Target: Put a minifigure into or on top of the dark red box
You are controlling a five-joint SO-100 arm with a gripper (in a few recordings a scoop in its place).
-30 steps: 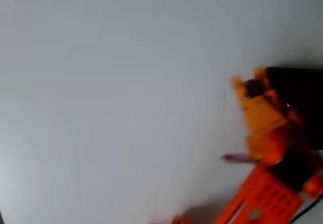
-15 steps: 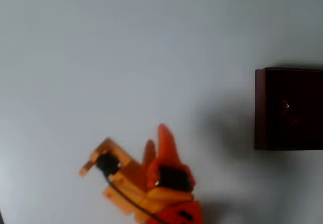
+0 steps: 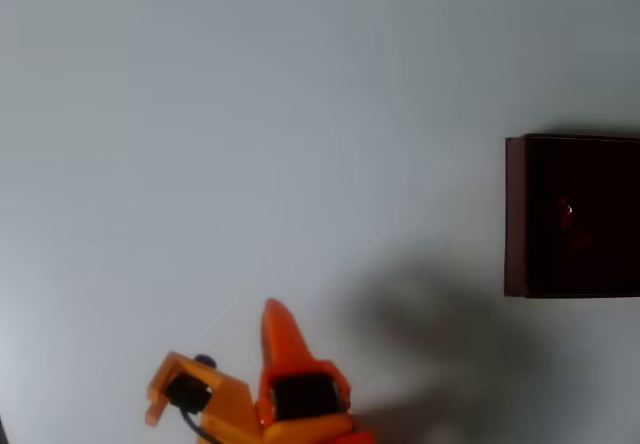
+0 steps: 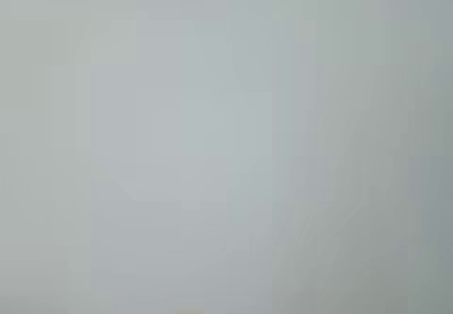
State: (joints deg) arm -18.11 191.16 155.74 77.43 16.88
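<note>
in the overhead view the orange gripper (image 3: 275,329) hangs at the bottom edge above the pale grey table (image 3: 250,114); whether its jaws are spread i cannot tell. far right, the dark red box (image 3: 515,214) holds the minifigure (image 3: 567,212). no readable writing.

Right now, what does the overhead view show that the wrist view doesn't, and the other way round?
Overhead view alone: the dark red box at the right edge, with a small reddish thing inside, likely the minifigure, and the orange pincer at the bottom edge, far left of the box; I cannot tell whether it is open. Wrist view alone: nothing distinct, just blurred pale grey. Shared: the pale tabletop.
</note>
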